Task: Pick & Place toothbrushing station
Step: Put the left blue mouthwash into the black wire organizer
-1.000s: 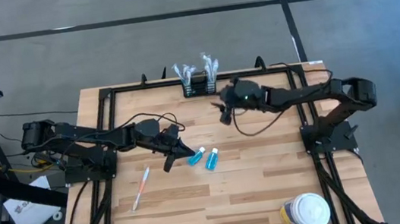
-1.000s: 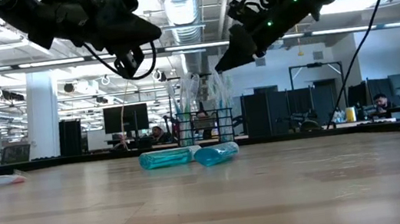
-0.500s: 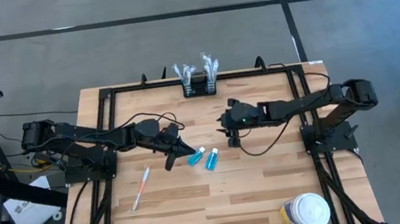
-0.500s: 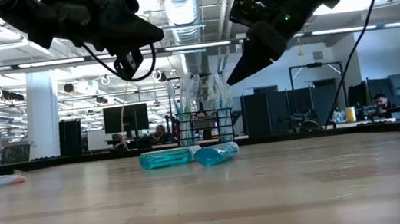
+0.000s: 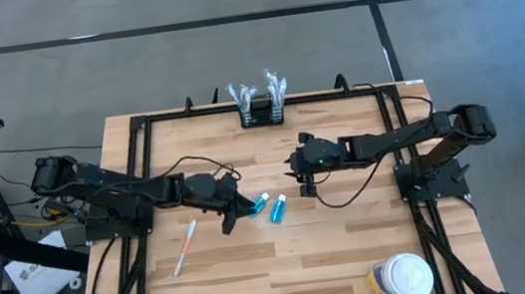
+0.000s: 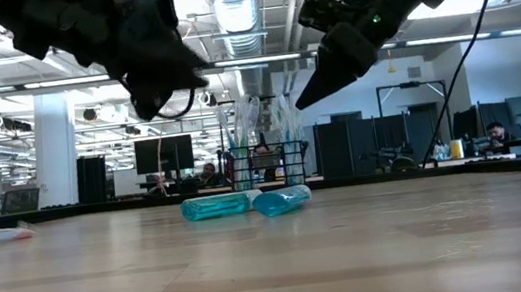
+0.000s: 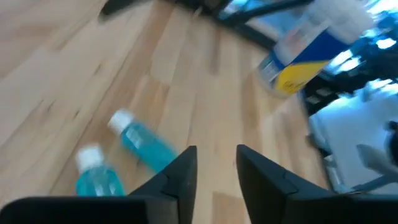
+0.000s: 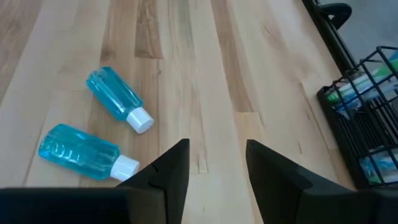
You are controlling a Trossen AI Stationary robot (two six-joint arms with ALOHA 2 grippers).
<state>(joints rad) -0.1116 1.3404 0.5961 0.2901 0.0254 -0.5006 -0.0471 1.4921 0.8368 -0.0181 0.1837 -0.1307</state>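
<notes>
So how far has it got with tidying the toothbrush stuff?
Only some wrapped items look put away yet. Both blue bottles lie mid-table, and the toothbrush lies apart from them. The black caddy stands at the far edge. The left gripper, open, hovers by the bottles; the right gripper is open and empty.

two bottles (image 5: 267,207) mid-table, holder (image 5: 261,115) behind, jar (image 5: 400,278) seemingly front-right
</notes>
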